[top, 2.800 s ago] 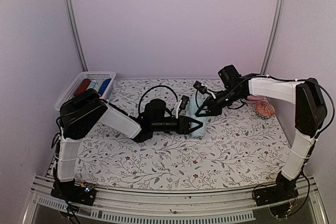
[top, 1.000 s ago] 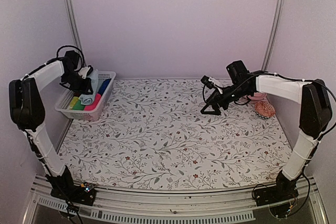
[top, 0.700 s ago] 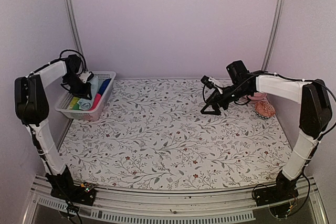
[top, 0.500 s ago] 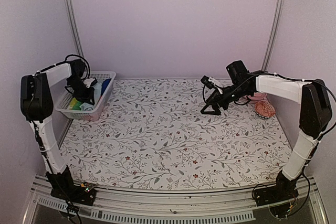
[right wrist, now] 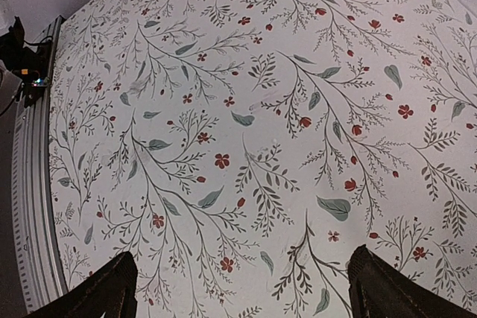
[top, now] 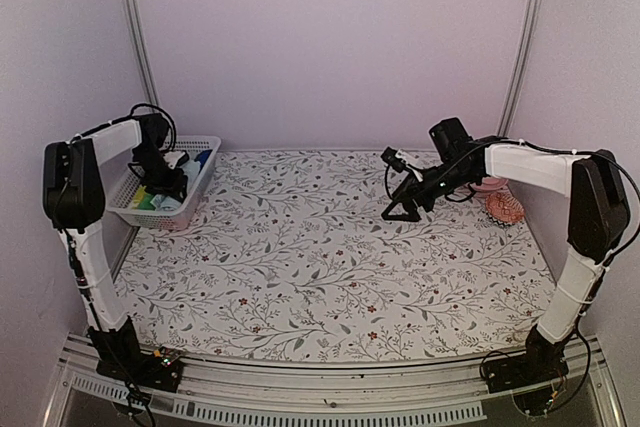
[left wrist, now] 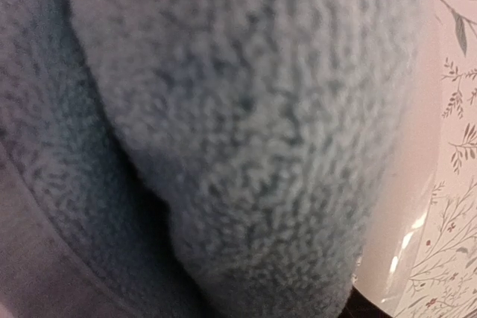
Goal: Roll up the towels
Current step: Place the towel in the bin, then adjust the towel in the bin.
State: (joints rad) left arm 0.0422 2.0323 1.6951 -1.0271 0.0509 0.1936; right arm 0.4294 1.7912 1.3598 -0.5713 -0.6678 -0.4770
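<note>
Lying in the basket (top: 203, 141) at the far left, the pale blue towel (left wrist: 246, 124) sits against the left tool (top: 165, 185). That tool's width and the towel's long axis cannot be told. The pink towel (top: 488, 185) lies at the far right, to the right of the right tool (top: 395, 213), which stands wide and empty over the table (top: 320, 277). The right arm is nearer to it, and its axis is hidden.

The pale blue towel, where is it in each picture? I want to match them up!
Top external: the pale blue towel is at the far left, inside the white basket.
Left wrist: the pale blue towel fills almost the whole picture, very close up.
Right wrist: not in it.
Shared landmark: the flowery table cover shows in all three views.
</note>
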